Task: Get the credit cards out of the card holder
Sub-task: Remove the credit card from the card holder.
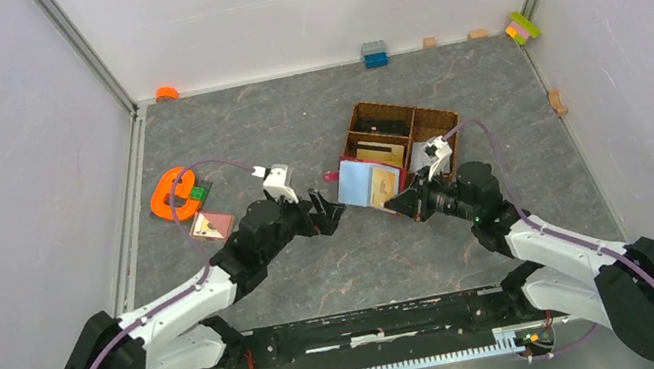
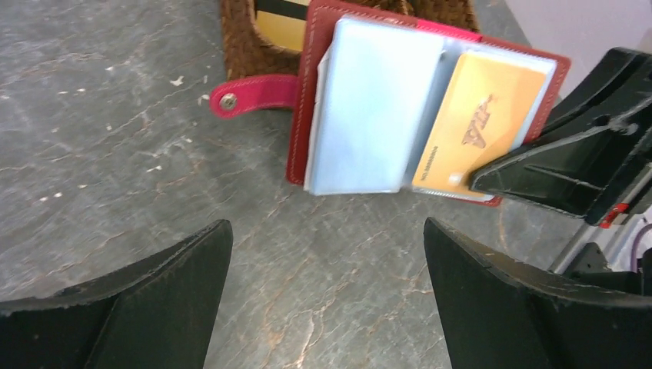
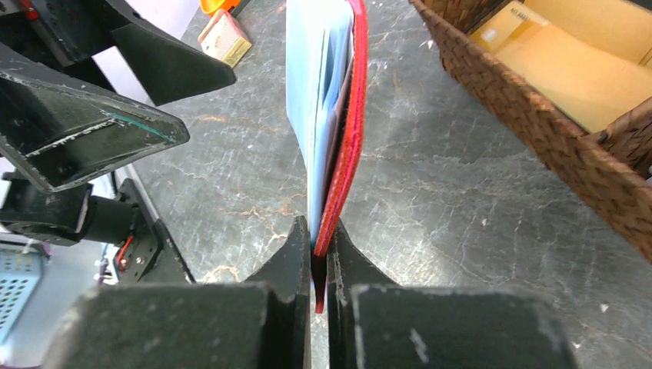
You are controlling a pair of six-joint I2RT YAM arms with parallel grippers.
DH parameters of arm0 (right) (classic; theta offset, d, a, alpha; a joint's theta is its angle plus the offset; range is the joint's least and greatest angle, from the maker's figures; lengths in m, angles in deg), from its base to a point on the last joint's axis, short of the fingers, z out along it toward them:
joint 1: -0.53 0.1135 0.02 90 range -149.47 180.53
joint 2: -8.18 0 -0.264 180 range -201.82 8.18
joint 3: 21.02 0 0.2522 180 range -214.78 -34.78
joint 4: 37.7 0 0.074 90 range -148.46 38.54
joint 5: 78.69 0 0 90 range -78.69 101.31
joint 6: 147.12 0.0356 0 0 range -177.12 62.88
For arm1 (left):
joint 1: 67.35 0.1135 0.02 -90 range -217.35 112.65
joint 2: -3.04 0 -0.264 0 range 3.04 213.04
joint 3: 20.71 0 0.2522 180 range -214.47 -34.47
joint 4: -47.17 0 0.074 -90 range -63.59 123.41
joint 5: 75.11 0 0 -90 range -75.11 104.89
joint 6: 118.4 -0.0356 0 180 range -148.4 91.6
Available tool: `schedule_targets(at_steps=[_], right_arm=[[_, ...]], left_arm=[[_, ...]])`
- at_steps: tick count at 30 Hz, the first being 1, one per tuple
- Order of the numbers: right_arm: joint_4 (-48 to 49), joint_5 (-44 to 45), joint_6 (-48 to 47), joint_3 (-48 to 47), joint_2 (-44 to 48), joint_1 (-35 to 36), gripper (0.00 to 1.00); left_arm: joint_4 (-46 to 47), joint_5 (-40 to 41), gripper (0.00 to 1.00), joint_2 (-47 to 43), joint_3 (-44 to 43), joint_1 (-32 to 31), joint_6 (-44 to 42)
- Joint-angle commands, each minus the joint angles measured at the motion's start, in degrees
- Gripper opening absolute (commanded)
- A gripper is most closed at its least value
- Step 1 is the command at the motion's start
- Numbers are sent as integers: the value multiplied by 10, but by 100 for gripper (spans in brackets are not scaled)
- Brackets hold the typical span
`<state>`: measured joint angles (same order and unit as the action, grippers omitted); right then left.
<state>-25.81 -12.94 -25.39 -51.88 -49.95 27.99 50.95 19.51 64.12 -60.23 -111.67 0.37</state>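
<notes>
The dark red card holder (image 2: 301,100) is held open in the air at the basket's front left, its snap strap (image 2: 254,94) pointing left. An orange-tan card (image 2: 480,123) of the credit cards shows in one of its light blue sleeves. My right gripper (image 3: 319,231) is shut on the holder's near right corner, and the holder (image 3: 347,131) appears edge-on with the blue sleeves beside it. My left gripper (image 2: 327,231) stands wide open over bare table just short of the holder, nothing between its fingers. In the top view the left gripper (image 1: 328,213) faces the right gripper (image 1: 404,199).
A brown wicker basket (image 1: 404,115) with compartments holding tan flat items stands right behind the holder. An orange object (image 1: 170,194) and a small pink-edged tile (image 1: 210,225) lie at the left. Small blocks (image 1: 373,54) line the back wall.
</notes>
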Motion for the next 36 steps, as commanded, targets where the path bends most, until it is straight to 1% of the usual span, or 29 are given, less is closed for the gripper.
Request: schedule_targets(at_steps=[1,3,6,9,14,17,23,28,32,34,36], right_arm=[[89,-66,42,15,-17,-17,0],[105,-82,51,17,-21,-22,0],[122,-94,58,21,-21,-23,0],[142,-111,66,25,-24,-23,0],[173,-158,82,21,-36,-23,0],[173,-170,84,17,-34,-23,0],[174,-185,87,12,-28,-23,0],[175,-190,87,12,-18,-23,0],[174,-191,87,10,-19,-24,0],[176,-194,88,10,-22,-23,0],[181,-196,90,12,-24,-23,0]], left_arm=[[72,-61,100,44,-11,2,36],[88,-77,100,63,-13,5,48],[143,-143,100,91,-8,17,72],[152,-167,100,107,-14,27,88],[180,-225,100,108,-4,77,115],[195,-241,100,99,8,97,117],[243,-284,100,101,18,101,115],[252,-299,100,119,13,103,116],[317,-336,100,136,23,105,139],[341,-349,96,145,24,104,148],[343,-359,91,155,17,104,152]])
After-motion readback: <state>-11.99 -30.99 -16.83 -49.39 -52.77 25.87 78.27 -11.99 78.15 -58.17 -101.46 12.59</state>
